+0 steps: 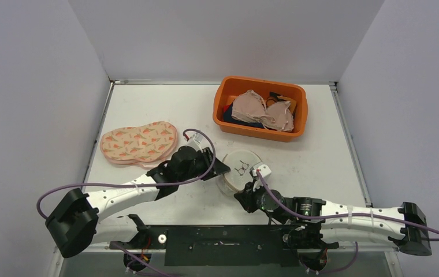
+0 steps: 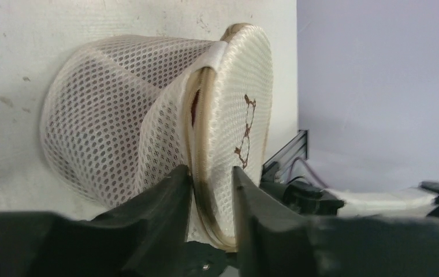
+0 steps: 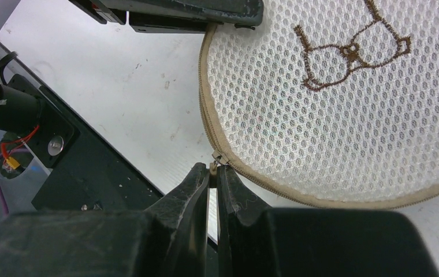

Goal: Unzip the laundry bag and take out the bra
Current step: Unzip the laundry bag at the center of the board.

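Note:
The laundry bag (image 1: 241,163) is a round white mesh drum with a tan zipper round its rim and a brown bra outline stitched on its lid (image 3: 333,115). In the left wrist view the bag (image 2: 107,115) lies on its side. My left gripper (image 2: 212,172) (image 1: 223,168) stands a little open astride the zipped rim (image 2: 198,133). A narrow slit in the rim shows something dark reddish (image 2: 194,107); the bra is otherwise hidden inside. My right gripper (image 3: 213,168) (image 1: 250,186) is shut on the small tan zipper pull (image 3: 212,167) at the bag's near edge.
An orange bin (image 1: 229,92) at the back right holds beige and dark garments (image 1: 261,109). Peach carrot-print pads (image 1: 139,142) lie stacked at the left. The black base rail (image 1: 223,242) runs along the near table edge, nearer me than my right gripper.

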Robot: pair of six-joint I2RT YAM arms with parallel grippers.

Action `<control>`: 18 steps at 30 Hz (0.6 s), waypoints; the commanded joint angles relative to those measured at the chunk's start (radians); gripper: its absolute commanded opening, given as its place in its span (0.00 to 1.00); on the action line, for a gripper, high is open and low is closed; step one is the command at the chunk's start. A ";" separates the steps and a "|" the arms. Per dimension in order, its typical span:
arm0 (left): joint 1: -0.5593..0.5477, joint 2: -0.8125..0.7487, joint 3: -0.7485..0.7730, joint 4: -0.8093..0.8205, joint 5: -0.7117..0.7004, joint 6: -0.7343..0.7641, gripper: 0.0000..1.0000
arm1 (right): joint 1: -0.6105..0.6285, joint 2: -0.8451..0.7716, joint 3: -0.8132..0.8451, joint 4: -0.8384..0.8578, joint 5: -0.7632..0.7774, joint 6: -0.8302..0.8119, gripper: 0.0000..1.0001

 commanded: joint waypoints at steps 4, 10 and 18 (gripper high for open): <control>-0.011 -0.160 -0.023 -0.098 -0.062 0.003 0.71 | 0.014 0.055 0.005 0.148 -0.015 -0.008 0.05; -0.126 -0.371 -0.118 -0.266 -0.236 -0.097 0.89 | 0.016 0.110 0.040 0.185 -0.039 -0.036 0.05; -0.295 -0.414 -0.176 -0.211 -0.378 -0.249 0.82 | 0.016 0.162 0.070 0.226 -0.054 -0.064 0.05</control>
